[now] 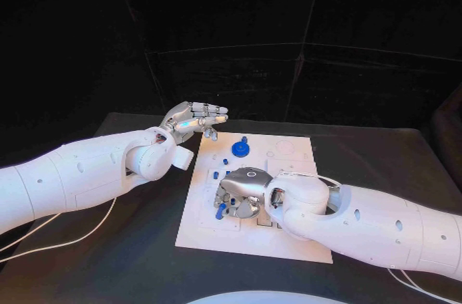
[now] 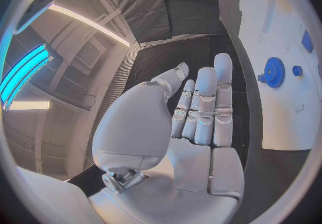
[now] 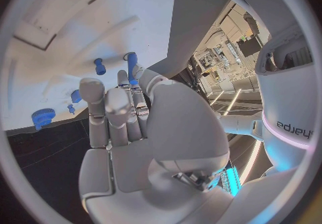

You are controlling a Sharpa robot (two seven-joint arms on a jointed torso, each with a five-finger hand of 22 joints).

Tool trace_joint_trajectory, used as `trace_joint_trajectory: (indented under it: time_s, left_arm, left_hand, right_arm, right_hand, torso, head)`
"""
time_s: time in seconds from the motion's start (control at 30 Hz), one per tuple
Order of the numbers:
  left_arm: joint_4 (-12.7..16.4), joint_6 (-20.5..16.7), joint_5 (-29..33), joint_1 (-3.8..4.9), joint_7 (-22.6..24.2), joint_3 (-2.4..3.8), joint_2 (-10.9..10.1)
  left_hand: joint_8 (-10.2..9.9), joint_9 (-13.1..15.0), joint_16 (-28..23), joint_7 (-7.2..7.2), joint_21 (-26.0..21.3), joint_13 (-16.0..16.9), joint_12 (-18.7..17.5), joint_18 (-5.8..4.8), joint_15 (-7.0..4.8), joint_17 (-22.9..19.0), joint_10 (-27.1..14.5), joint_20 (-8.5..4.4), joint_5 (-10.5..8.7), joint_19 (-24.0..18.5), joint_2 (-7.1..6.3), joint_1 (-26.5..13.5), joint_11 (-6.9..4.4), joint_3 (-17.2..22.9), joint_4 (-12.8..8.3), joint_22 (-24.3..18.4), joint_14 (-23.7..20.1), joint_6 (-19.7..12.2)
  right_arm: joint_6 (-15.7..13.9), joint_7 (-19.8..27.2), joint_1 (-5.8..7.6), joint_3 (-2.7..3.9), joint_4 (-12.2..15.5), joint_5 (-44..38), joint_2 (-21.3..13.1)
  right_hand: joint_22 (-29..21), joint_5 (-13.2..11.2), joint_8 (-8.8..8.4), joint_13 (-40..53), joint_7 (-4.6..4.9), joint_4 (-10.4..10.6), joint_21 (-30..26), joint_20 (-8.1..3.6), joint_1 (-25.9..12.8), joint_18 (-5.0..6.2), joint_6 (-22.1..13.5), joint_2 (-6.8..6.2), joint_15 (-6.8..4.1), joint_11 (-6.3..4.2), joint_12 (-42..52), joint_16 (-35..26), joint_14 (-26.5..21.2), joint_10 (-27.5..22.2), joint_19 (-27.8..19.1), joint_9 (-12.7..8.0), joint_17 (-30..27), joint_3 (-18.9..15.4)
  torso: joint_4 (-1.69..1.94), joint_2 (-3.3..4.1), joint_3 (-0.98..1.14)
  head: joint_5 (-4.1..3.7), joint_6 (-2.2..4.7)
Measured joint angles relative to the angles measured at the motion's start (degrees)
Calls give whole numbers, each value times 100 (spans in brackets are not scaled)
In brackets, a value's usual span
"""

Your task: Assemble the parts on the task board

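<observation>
The white task board (image 1: 289, 237) lies in the middle of the black table. A blue gear (image 1: 241, 147) stands near its far edge, with small blue pegs (image 1: 225, 162) just in front of it. My right hand (image 1: 246, 190) reaches down over the board's left half and pinches a tilted blue peg (image 1: 221, 212) between thumb and a finger. In the right wrist view that peg (image 3: 132, 65) sticks out past the fingertips (image 3: 122, 79), close to the board (image 3: 60, 36). My left hand (image 1: 197, 120) hovers above the board's far left corner, fingers nearly straight and holding nothing (image 2: 201, 111).
The left wrist view shows the gear (image 2: 273, 72), a small blue peg (image 2: 297, 70) and a blue block (image 2: 307, 41) on the board. Another peg (image 3: 99, 66) and the gear (image 3: 43, 117) lie beyond my right hand. Black table surrounds the board; a white cable (image 1: 58, 240) trails at the left.
</observation>
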Motion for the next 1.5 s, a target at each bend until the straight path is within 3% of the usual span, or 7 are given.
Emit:
trace_joint_trajectory:
  time_s: [0.87, 1.1, 1.5]
  left_arm:
    - [2, 16, 0, -2, -15, 0, -9]
    - [2, 19, 0, -2, -18, 0, -9]
    - [7, 21, 0, -2, -24, 0, -13]
  left_hand:
    - [0, 0, 0, 0, 0, 1, 0, 0, 0, -5, -21, 0, 0, 0, 0, 0, 21, 0, 0, 2, 0, 0]
    - [0, 0, 0, 0, 0, 1, 0, 0, 0, -5, -21, 0, 0, 0, 0, 0, 21, 0, 0, 2, 0, 0]
    - [0, 0, 0, 0, 0, 2, 0, 0, 0, -4, -21, 0, 0, 0, 0, 0, 21, 0, 0, -3, 0, 0]
  right_arm:
    - [54, -134, -12, -7, 96, -242, -45]
    - [89, -144, -12, -7, 89, -268, 27]
    - [125, -137, -12, -9, 73, -264, 108]
  right_hand:
    - [-8, -1, -5, 0, 15, 0, -1, 3, -24, 0, 14, -24, 0, 21, 0, 0, 0, 21, -3, 6, -20, -1]
    - [-79, 70, -1, 1, 38, 12, -4, 20, -145, 0, -2, -144, 0, 21, -73, 0, 0, 20, -65, 14, -64, -13]
    - [-267, 155, -38, -22, 113, 103, -138, 77, -345, 1, -243, -292, 53, 134, -266, -47, -11, -220, -225, -26, -135, -107]
  torso:
    - [0, 1, -5]
    - [0, -1, -7]
    - [1, -1, -8]
  head:
    - [-20, -18]
    - [-20, -15]
    - [-24, -12]
